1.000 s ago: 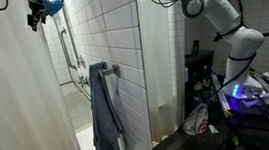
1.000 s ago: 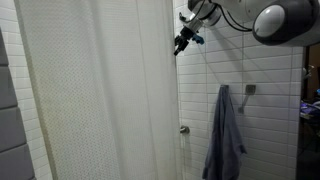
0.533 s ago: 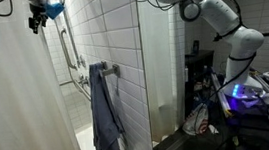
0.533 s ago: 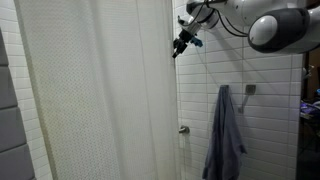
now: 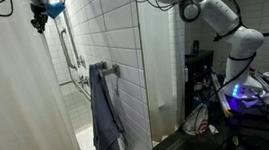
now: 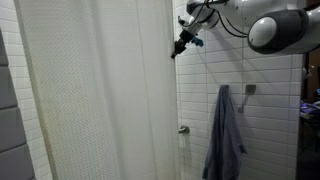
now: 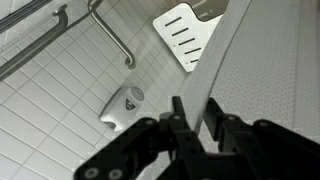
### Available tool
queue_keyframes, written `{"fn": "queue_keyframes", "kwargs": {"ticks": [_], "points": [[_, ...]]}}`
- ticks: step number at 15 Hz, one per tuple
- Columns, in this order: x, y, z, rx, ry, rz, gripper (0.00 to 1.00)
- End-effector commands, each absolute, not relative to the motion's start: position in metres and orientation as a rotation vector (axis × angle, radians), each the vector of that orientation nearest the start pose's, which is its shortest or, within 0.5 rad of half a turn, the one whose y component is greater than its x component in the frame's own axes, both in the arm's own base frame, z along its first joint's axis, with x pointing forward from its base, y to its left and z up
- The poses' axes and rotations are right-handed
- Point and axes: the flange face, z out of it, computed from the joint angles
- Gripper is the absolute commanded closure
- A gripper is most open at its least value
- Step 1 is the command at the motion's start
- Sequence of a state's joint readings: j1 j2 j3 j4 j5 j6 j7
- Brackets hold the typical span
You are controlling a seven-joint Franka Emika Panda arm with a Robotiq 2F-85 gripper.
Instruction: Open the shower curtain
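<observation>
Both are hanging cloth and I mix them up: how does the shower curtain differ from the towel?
The shower curtain is white and very tall; the towel is blue-grey and far smaller. The shower curtain hangs spread wide; the towel hangs bunched and narrow. Both hang straight down.

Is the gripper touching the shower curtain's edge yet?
Cannot tell. The wrist view shows the shower curtain edge between the fingers of the gripper, but neither contact nor gap is plain.
</observation>
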State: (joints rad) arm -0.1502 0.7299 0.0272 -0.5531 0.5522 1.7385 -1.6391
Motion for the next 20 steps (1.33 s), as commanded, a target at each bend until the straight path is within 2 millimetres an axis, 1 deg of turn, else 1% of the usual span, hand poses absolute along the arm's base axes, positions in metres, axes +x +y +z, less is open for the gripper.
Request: {"fn": "queue_keyframes", "kwargs": {"ticks": [1,5,7,8,12,20], "points": [[0.735,-0.054,0.662,-2.122,-2.04,-1.072,0.99],[0.734,-0.05,0.658,-2.119,-2.05,-1.019,0.99],[0.731,-0.044,0.654,-2.103,-2.078,-0.946,0.99],[0.728,-0.038,0.651,-2.077,-2.104,-0.902,0.99],[0.713,-0.017,0.655,-1.998,-2.185,-0.761,0.99],[0.693,0.032,0.66,-1.838,-2.337,-0.577,0.99]]}}
